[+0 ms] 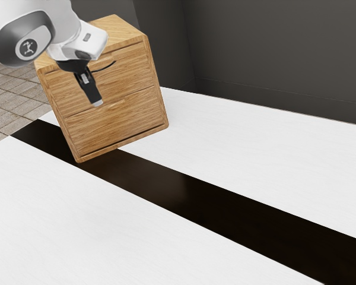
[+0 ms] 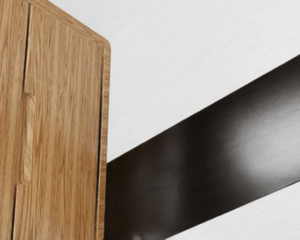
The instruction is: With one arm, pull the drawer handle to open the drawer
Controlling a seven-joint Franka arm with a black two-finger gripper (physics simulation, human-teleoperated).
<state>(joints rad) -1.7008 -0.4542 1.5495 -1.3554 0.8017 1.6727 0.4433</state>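
A light oak cabinet (image 1: 107, 89) with two stacked drawers stands at the table's back corner, at the exterior view's left. The upper drawer (image 1: 121, 68) has a dark curved handle slot (image 1: 104, 64). The lower drawer (image 1: 115, 122) has a handle lip (image 2: 26, 137) on the seam between the two fronts. Both fronts sit flush with the cabinet. My black gripper (image 1: 96, 100) points down in front of the cabinet, its tip at the seam between the drawers, just below the upper slot. In the wrist view the lower drawer front (image 2: 65, 140) and the cabinet edge pass close by.
The table is white (image 1: 255, 142) with a wide glossy black stripe (image 1: 225, 208) running diagonally from under the cabinet toward the exterior view's lower right. A tiled floor (image 1: 12, 95) lies beyond the table at the left. A dark wall stands behind.
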